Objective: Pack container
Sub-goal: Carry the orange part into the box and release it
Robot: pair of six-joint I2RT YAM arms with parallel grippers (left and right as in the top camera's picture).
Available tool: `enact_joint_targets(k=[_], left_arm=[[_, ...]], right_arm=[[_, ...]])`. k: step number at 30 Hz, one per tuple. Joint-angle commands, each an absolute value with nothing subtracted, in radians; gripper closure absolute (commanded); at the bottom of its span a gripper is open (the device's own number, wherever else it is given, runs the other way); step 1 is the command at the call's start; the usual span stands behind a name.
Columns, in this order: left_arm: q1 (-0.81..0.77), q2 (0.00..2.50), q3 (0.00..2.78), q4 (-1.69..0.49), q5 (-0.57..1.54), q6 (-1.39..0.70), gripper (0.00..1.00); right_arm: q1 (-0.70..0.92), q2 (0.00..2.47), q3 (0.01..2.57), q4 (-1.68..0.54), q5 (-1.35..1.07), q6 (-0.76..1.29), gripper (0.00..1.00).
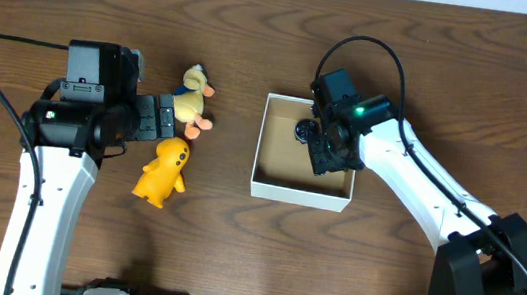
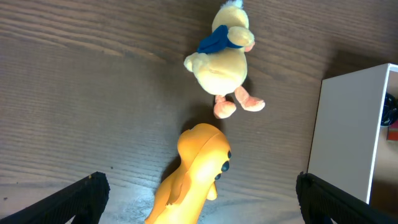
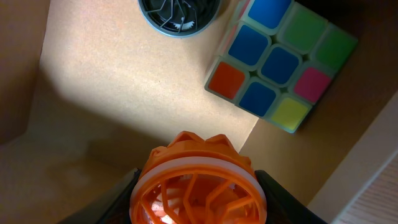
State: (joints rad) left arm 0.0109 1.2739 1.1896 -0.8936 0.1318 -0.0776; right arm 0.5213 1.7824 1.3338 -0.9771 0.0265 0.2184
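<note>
While its fingertips are running off the bottom of the wrist view, the right gripper (image 1: 329,148) is pressing both dark fingers (image 3: 115,200) against the sides of an orange lattice ball (image 3: 198,180). The frame edge is cutting off the ball's lower part. The gripper is hanging inside the container (image 1: 269,184), over its far right part, and is hiding the ball entirely from the overhead camera. Beyond the ball, a multicoloured puzzle cube (image 3: 281,62) is lying on the tan floor near a wall, and the arm is covering it from above as well. A dark round lattice piece (image 3: 180,11) is showing only half at the top of the wrist view and is appearing overhead as a small dark blob. The container is sitting right of centre on the wooden table (image 1: 258,26).

The left gripper (image 1: 171,119) is holding its fingers (image 2: 81,199) spread wide with nothing gripped, only their tips showing at the frame's lower corners. A yellow toy (image 2: 193,174) is lying just ahead of them, its rear end cut off. A plush duck (image 2: 224,62) with a blue scarf is lying just beyond it.
</note>
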Motion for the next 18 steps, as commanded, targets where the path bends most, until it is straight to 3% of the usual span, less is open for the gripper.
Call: enact_joint_targets(k=[1,5,7,18], left_arm=[[0.009,1.282,1.185,-0.897,0.139,-0.071,0.02],[0.009,1.282,1.185,-0.897,0.139,-0.071,0.02],[0.009,1.282,1.185,-0.897,0.139,-0.071,0.02],[0.009,1.282,1.185,-0.898,0.139,-0.071,0.02]], right_arm=[[0.530,1.786,1.331,-0.980,0.036,0.208,0.75],[0.530,1.786,1.331,-0.980,0.036,0.208,0.73],[0.530,1.786,1.331,-0.980,0.036,0.208,0.67],[0.530,1.786,1.328,-0.988,0.036,0.209,0.64]])
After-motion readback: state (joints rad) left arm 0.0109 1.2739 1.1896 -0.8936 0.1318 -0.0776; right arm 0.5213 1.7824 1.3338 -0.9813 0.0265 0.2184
